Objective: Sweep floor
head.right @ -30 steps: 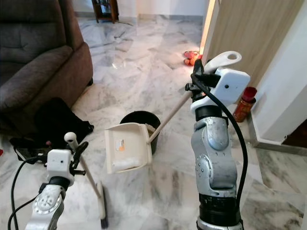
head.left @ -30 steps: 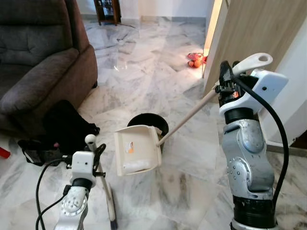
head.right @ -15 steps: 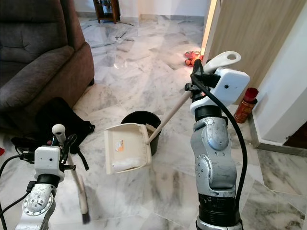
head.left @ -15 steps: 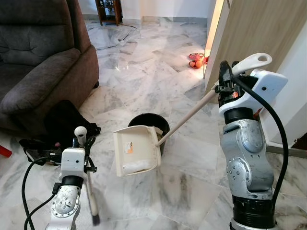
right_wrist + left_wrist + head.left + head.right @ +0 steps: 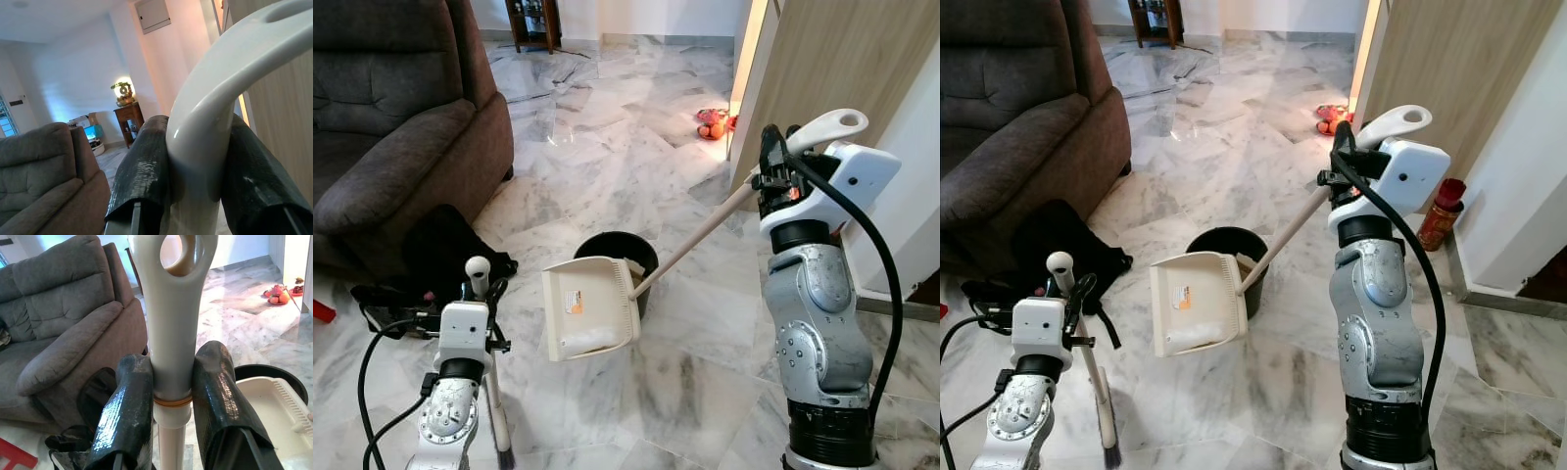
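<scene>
Two cleaning tools are in hand over the glossy grey-veined marble floor [image 5: 607, 147], and the round black plastic bin [image 5: 607, 247] serves as the marker for placing them. Far to the bin's left stands one plump brown fabric armchair [image 5: 391, 117], with a limp black bag [image 5: 445, 257] slumped on the floor between chair and bin. Nearer the robot and left of the bin, the left gripper [image 5: 168, 396] has its two glossy black fingers [image 5: 129, 401] pressed tight on either side of the smooth cream plastic broom handle [image 5: 171, 333], just under the handle's flat, oval-holed end; the stick runs down to dark bristles [image 5: 505, 456] touching the floor. One cream, ribbed plastic dustpan [image 5: 589, 309] hangs tilted, overlapping the bin's near rim, with a pale patch near its lower edge. Its long cream pole [image 5: 705, 232] slants up and to the right from the bin to the right gripper [image 5: 193, 161], whose textured black fingers [image 5: 142, 166] are clamped on the curved, looped grip [image 5: 822, 127]. Farther right of the bin rises a matte wood-grain panel [image 5: 832, 69], and beyond the bin, at that panel's foot, sits one small cluster of orange and red objects [image 5: 711, 123].
</scene>
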Controlling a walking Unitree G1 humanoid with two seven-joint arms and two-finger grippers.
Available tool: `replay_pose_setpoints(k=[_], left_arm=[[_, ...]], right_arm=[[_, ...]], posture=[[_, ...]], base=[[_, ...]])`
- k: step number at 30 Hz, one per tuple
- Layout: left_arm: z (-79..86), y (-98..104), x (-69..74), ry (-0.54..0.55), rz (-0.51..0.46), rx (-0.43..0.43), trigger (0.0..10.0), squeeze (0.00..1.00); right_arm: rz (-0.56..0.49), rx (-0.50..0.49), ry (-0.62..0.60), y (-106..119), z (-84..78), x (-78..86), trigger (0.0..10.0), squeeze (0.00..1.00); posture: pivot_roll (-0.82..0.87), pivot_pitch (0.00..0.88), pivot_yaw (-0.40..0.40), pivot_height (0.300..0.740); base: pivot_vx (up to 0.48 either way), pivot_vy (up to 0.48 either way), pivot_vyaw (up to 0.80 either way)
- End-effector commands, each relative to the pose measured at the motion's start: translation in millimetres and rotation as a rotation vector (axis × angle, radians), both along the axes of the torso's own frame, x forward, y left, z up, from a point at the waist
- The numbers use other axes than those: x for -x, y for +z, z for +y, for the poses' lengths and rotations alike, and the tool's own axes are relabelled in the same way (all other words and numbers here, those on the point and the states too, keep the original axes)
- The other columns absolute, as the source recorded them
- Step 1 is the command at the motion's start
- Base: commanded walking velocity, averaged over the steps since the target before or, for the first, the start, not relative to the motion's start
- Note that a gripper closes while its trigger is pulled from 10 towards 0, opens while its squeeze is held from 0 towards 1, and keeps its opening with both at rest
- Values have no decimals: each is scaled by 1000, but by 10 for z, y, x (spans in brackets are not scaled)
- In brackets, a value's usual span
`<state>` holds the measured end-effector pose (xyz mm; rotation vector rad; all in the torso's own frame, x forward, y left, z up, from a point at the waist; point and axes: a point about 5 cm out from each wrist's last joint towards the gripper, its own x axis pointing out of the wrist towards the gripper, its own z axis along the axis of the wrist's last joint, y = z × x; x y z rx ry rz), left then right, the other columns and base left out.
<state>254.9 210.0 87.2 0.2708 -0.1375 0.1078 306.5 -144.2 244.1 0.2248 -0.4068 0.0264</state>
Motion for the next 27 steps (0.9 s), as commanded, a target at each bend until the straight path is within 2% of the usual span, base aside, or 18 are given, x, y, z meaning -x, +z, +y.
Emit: replay_pose_setpoints(k=[1, 6, 14, 27], left_arm=[[15, 87, -9, 5, -33, -19, 10000, 0], [15, 81, -11, 7, -30, -21, 10000, 0], [15, 81, -15, 9, -29, -25, 10000, 0], [14, 81, -14, 8, -26, -26, 10000, 0]], right_arm=[[-84, -11, 23, 188, 43, 43, 10000, 0], [-92, 3, 33, 194, 72, 48, 10000, 0], [-92, 3, 41, 193, 80, 48, 10000, 0], [-88, -14, 43, 185, 73, 50, 10000, 0]], posture=[[74, 42, 34, 740], [74, 43, 35, 740], [73, 45, 36, 740], [74, 46, 36, 740]], base=[[0, 0, 0], [0, 0, 0], [0, 0, 376], [258, 0, 0]])
